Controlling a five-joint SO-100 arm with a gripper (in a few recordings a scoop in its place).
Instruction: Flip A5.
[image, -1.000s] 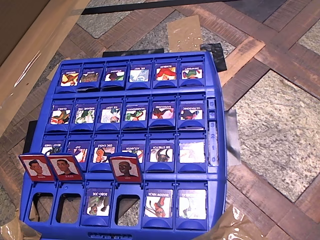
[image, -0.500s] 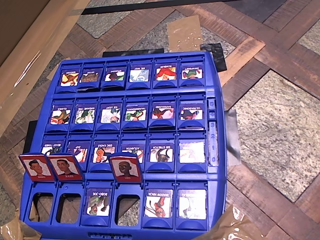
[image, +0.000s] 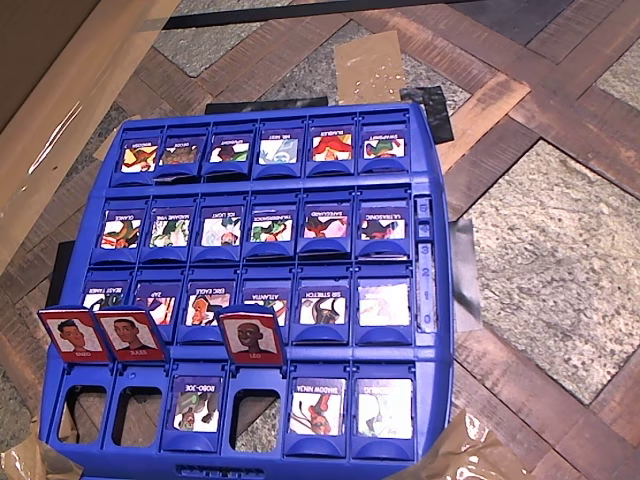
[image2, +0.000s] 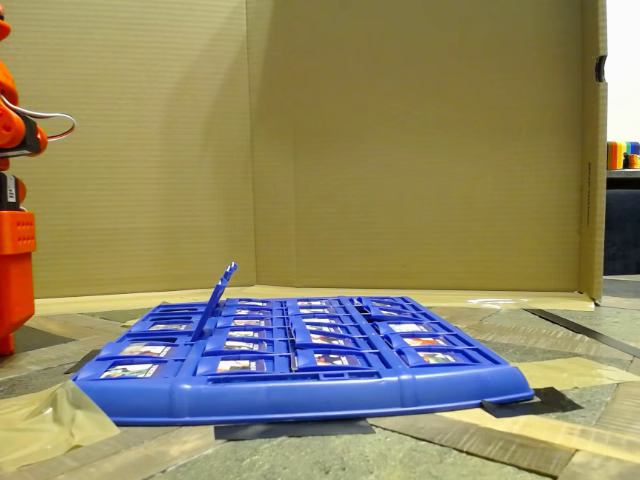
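Note:
A blue game board (image: 440, 300) lies flat on the floor, with rows of small hinged tiles. Three red-framed tiles stand upright near the board's lower left in the overhead view: two black-haired men (image: 74, 335) (image: 130, 335) and "LEO" (image: 250, 335). All the other tiles lie flat, white picture faces up. A "RAPHAEL" portrait is hidden, and I cannot tell which flat tile is A5; "ROBO-JOE" (image: 200, 405) lies in the bottom row between open slots. In the fixed view the raised tiles (image2: 218, 295) show edge-on, and the orange arm's base (image2: 15, 260) stands at the left edge.
Cardboard walls (image2: 400, 140) close off the back and side of the scene. Brown tape (image: 470, 450) and black tape (image2: 520, 402) hold the board's corners. Patterned stone and wood floor (image: 560, 250) lies to the board's right in the overhead view.

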